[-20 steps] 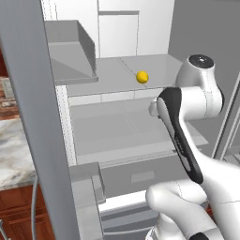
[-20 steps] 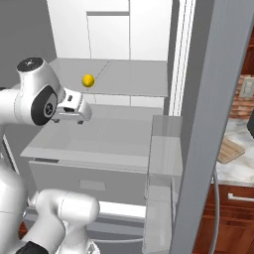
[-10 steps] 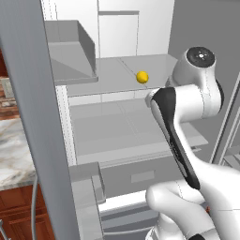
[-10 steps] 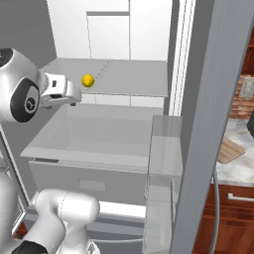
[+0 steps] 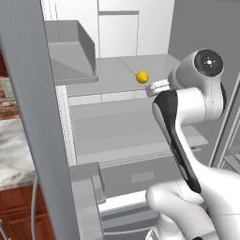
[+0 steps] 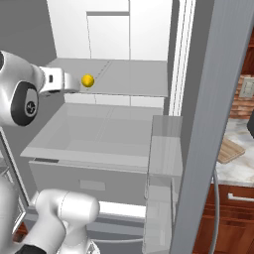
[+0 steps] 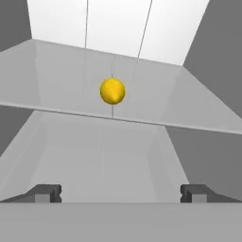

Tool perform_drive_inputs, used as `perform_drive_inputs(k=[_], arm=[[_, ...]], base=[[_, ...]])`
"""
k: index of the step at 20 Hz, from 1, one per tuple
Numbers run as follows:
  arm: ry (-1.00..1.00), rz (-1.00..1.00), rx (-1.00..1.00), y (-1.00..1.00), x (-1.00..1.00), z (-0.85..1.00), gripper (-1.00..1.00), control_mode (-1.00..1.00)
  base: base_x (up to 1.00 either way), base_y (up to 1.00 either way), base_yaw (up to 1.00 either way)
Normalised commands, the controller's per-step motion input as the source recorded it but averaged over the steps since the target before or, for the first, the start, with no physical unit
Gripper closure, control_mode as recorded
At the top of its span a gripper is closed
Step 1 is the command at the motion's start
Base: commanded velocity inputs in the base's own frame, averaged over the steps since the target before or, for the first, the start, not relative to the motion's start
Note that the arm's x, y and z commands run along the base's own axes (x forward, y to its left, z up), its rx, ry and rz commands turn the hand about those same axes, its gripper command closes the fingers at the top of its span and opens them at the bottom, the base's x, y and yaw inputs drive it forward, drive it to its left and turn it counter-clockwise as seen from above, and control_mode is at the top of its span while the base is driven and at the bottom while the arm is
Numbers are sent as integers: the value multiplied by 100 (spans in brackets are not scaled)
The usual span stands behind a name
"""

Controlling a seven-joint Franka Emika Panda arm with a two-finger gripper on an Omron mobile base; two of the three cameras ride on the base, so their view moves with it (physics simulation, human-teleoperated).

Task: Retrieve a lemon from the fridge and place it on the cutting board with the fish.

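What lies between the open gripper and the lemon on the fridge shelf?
Nothing: in the hand view the stretch from the gripper to the lemon is bare shelf and open air, jaws spread wide.

Smooth matt yellow lemon [image 7: 112, 90], pale glossy fridge [image 5: 117, 79] shelf, light wooden cutting board [image 6: 230, 150], veined marble counter [image 5: 13, 154]

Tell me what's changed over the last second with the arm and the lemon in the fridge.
The arm has swung up and its gripper now points straight at the lemon, closing in on it; nothing has been taken hold of, and the jaws stay wide open. The lemon has not moved from its fridge shelf, and the fridge door remains open.
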Motion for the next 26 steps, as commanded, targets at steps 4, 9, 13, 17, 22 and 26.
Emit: perform_drive_inputs(k=[4,9,13,17,22,26], arm=[[11,0,1,0,28,67,-100,-100],[3,0,4,0,10,-1,-100,-100],[-3,0,4,0,0,-20,-100,-100],[-4,0,5,0,0,-34,-100,-100],[-1,0,4,0,22,-8,-100,-100],[7,0,1,0,43,0,-100,-100]], base=[[0,0,0],[0,0,0],[0,0,0],[0,0,0],[0,0,0],[0,0,0]])
